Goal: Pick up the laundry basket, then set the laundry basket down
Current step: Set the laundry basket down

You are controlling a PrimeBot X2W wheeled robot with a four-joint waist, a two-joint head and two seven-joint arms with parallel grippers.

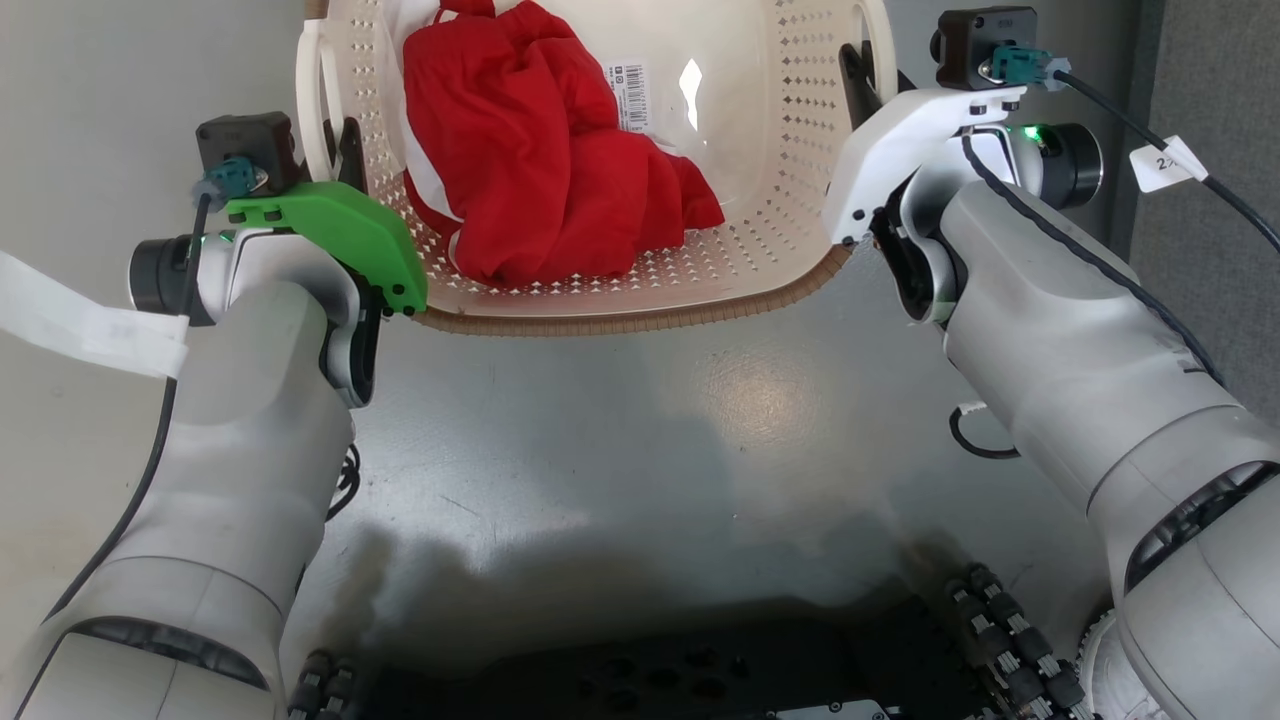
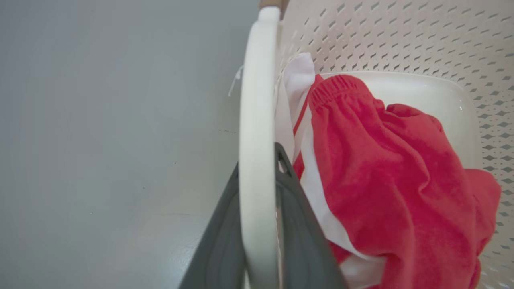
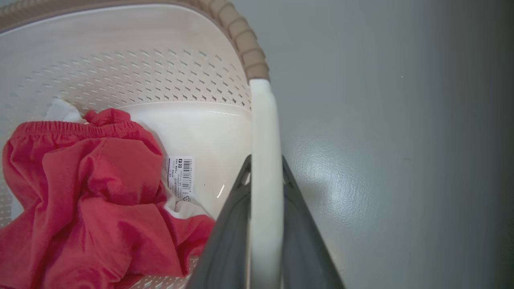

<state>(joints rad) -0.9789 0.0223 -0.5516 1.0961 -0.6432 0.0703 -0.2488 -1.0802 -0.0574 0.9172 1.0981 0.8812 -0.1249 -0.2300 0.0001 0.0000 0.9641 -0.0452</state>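
The laundry basket (image 1: 640, 322) is cream-white with perforated walls and a brown woven-look rim, straight ahead of me. My left gripper (image 1: 345, 150) is shut on the basket's left white handle (image 2: 257, 120), one dark finger on each side of it. My right gripper (image 1: 860, 75) is shut the same way on the right handle (image 3: 263, 120). In the wrist views the left gripper (image 2: 258, 158) and right gripper (image 3: 265, 160) both straddle their handles. A crumpled red garment (image 1: 540, 150) with white trim lies inside. I cannot tell whether the basket is touching the floor.
A smooth grey floor (image 1: 640, 450) lies around the basket. My black wheeled base (image 1: 650, 670) fills the bottom edge. A darker grey panel (image 1: 1210, 100) stands at the right, with a tagged cable (image 1: 1165, 165) before it. A barcode label (image 1: 627, 95) is stuck on the basket's bottom.
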